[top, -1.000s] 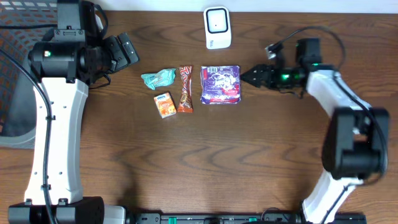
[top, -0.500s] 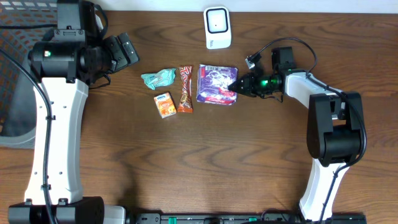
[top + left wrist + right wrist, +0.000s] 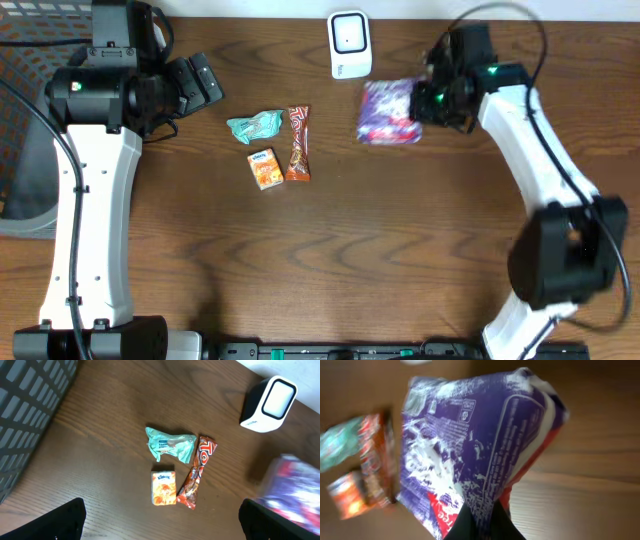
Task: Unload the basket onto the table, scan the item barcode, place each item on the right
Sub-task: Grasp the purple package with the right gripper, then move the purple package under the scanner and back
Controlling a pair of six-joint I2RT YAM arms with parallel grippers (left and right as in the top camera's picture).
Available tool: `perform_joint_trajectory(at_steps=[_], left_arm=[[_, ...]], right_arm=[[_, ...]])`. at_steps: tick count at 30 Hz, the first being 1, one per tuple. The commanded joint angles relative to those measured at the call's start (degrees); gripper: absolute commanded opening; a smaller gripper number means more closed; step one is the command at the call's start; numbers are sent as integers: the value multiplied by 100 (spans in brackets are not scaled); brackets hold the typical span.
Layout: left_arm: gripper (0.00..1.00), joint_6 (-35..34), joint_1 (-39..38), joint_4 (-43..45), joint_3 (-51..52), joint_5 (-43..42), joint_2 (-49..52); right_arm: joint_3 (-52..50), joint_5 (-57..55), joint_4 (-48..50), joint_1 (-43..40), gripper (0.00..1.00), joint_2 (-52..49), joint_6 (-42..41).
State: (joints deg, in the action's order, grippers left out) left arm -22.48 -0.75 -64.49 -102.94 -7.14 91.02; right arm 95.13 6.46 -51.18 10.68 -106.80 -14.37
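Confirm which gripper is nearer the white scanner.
Right. The right gripper, shut on the purple packet, is just off the white scanner's right side. The left gripper hangs open, farther off to the scanner's left.

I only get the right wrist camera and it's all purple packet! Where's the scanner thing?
Observer: The white scanner stands at the back edge of the table, close beside the packet that your right end effector holds.
Kid: What's the other arm doing?
Observer: The left end effector hangs open and empty, out past the teal pouch.
Kid: Anything else over there?
Observer: A grey mesh basket, out beyond the left arm.
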Motion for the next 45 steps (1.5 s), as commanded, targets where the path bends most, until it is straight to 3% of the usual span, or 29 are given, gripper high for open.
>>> perform_joint_trajectory(at_steps=[1,4,7,13,15,17,18,19,20,21,22,27,32,38,41,45], left_arm=[[98,33,26,-20,0,35,33],[98,33,26,-20,0,37,33],[98,33,26,-20,0,35,33],[98,33,26,-20,0,35,33],[98,33,26,-20,0,37,33],[98,33,26,-20,0,35,33],[98,33,26,-20,0,35,33],[98,33,26,-20,0,35,33],[98,33,26,-20,0,35,33],[98,33,26,-20,0,35,33],[98,33,26,-20,0,35,33],[98,33,26,-20,0,35,33],[98,33,26,-20,0,35,33],[98,33,26,-20,0,35,33],[98,33,26,-20,0,35,33],[98,33,26,-20,0,35,33]], right_arm=[[184,-3285,-278,452,1,398,133],[118,-4666,-555,763,1,319,111],[-116,-5300,-601,951,1,92,114],[-275,-4863,-522,1196,1,-636,122],[-273,-4301,-490,1351,7,-824,136],[-273,-3716,-376,1526,22,-905,133],[-260,-3447,-313,1604,36,-907,131],[-212,-3204,-260,1683,63,-898,127],[-101,-2962,-243,1764,80,-879,114],[44,-2791,-256,1823,93,-859,114],[225,-2640,-308,1862,98,-846,114],[1690,-1792,-1029,1727,99,-811,118],[2745,-844,-1744,1064,99,-811,402],[2535,1379,-2522,-278,99,-1023,1545],[2090,2527,-2439,-726,96,-1250,1947],[1440,3259,-1941,-957,90,-1582,1961]])
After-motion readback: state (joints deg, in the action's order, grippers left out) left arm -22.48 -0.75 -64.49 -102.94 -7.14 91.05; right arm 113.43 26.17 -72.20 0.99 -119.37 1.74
